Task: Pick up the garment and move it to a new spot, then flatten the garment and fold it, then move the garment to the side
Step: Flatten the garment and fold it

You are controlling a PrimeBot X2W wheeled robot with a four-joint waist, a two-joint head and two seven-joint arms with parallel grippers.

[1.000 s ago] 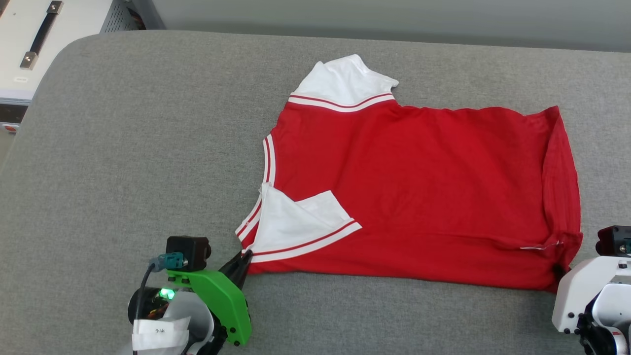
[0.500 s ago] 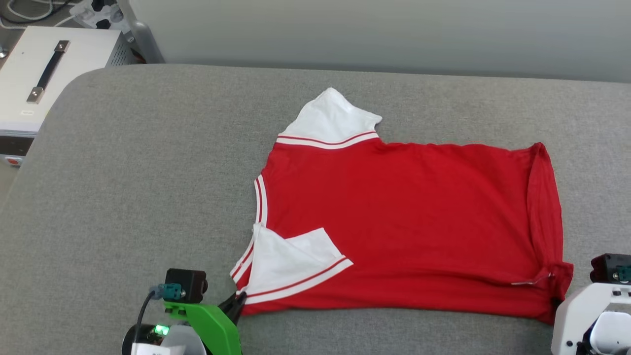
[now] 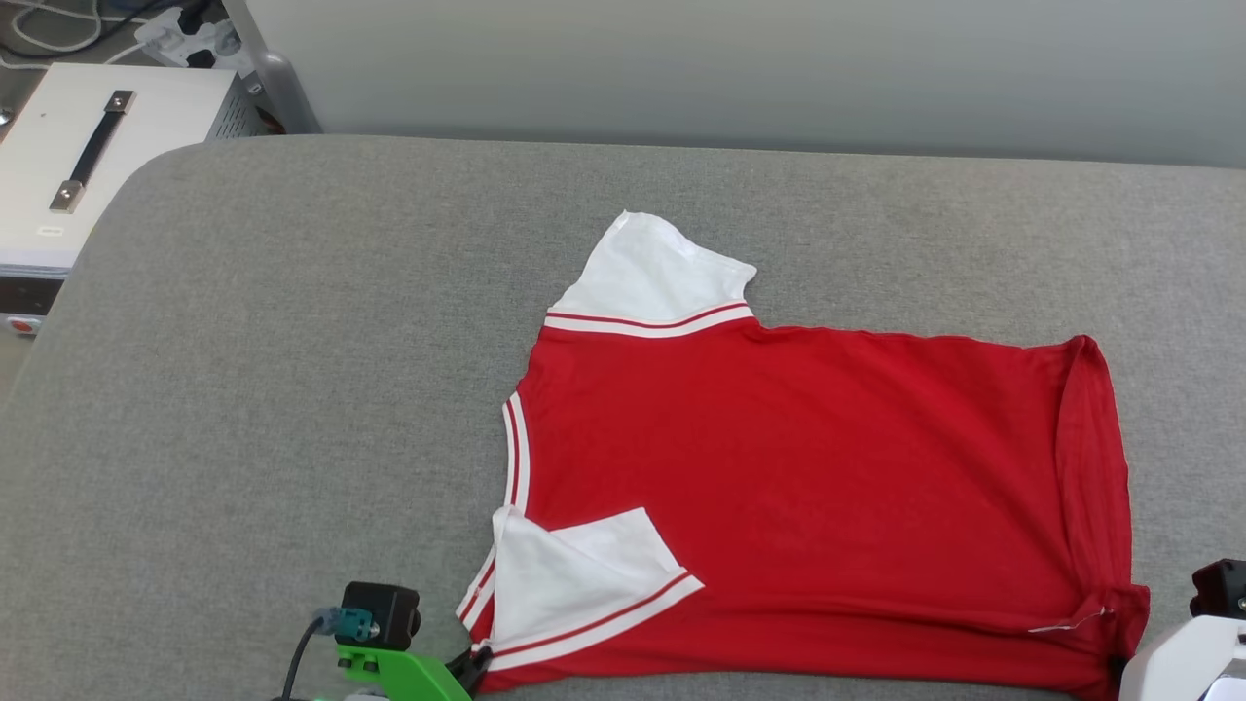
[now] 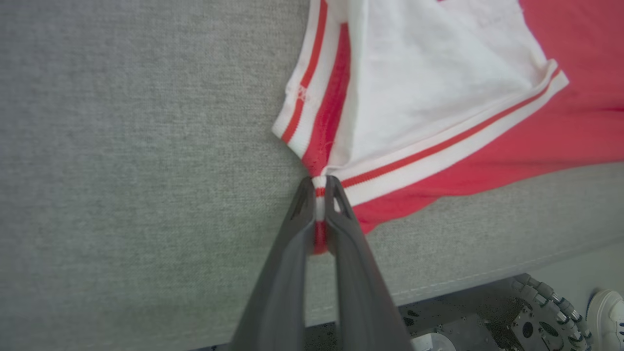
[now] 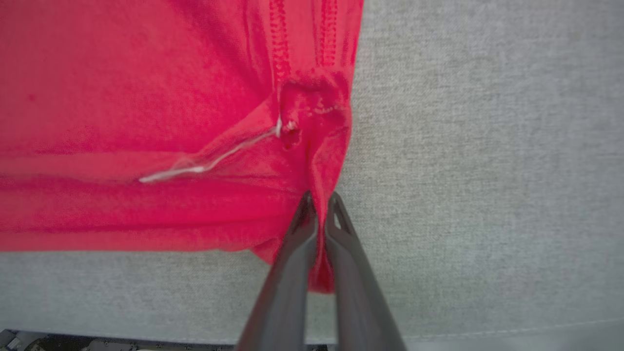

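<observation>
The garment [image 3: 808, 497], a red T-shirt with white sleeves and striped trim, lies spread on the grey cushioned surface [image 3: 292, 389], its plain side up and the lettering hidden. One white sleeve [image 3: 652, 277] points away; the other [image 3: 574, 584] is folded over the body. My left gripper [image 3: 477, 664] is shut on the striped trim at the near left corner [image 4: 319, 187]. At the near right, my right gripper [image 5: 319, 200] is shut on the red hem corner [image 5: 317, 126], where a white tag [image 5: 204, 163] shows.
A white box with a black handle [image 3: 88, 156] stands off the surface's far left corner, cables behind it. A pale wall [image 3: 740, 68] runs along the back. The left wrist view shows the surface's near edge, a wheel [image 4: 541, 312] and a shoe [image 4: 607, 312].
The head camera has tilted, so the whole scene sits lower in the picture. Both grippers stay shut on the shirt's near corners, now at the very bottom edge.
</observation>
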